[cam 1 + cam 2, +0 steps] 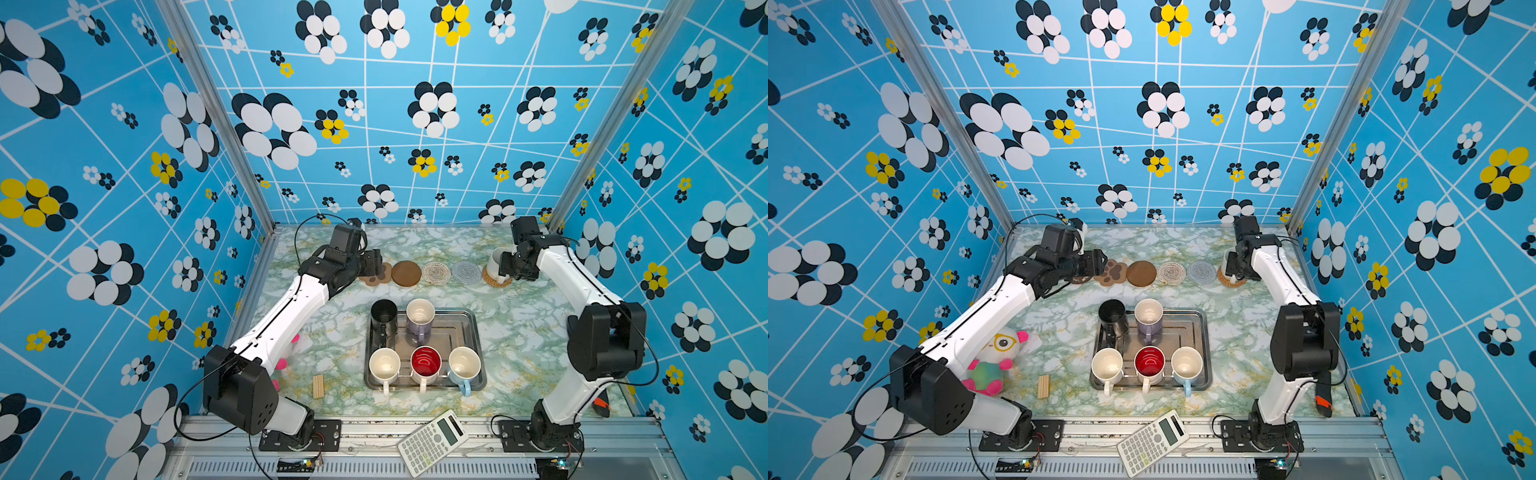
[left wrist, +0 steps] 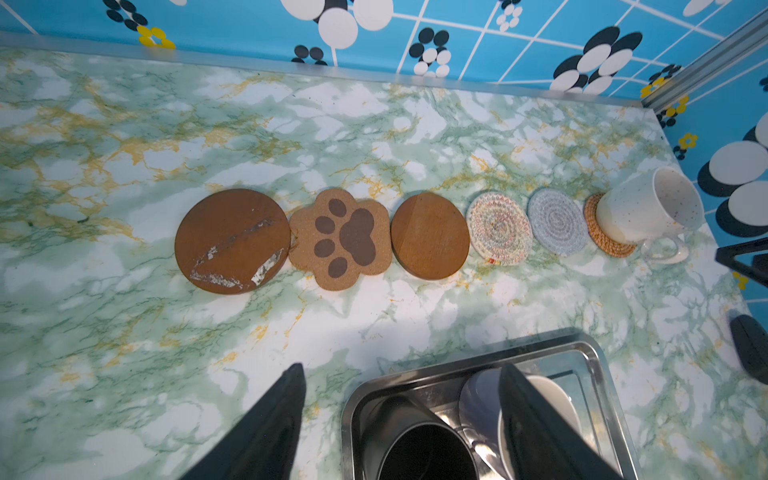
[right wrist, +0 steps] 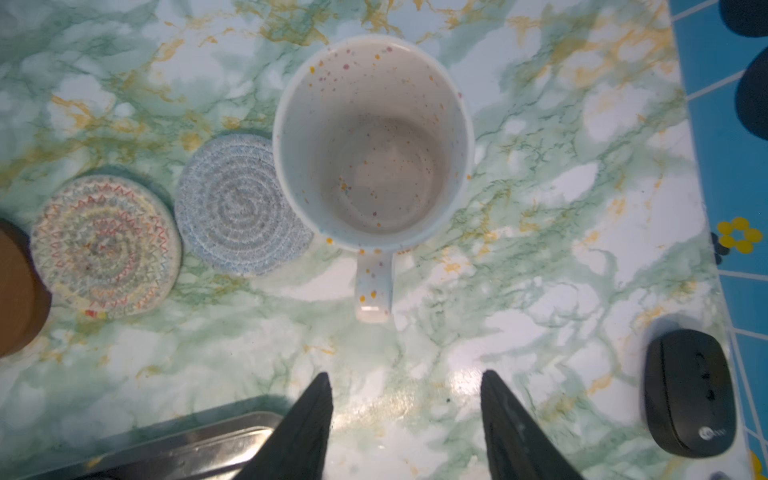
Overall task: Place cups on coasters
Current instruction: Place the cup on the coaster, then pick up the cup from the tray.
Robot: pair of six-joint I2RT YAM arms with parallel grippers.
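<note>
speckled mug (image 3: 374,141): set on rattan coaster (image 2: 600,237); right gripper (image 3: 405,374) open, empty. next, likely: left gripper (image 2: 401,365), open, empty, to black mug (image 1: 384,313).

Both top views look down from high over the 6 o'clock edge of the table (image 1: 519,332) toward 12. The left wrist view skims the coasters (image 2: 430,235) from nearby; the right looks straight down, close, on the speckled mug (image 3: 374,145) both share.

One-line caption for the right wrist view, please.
Right gripper, open and empty, before the upright speckled mug, handle toward it; grey-blue crocheted coaster alongside.
</note>
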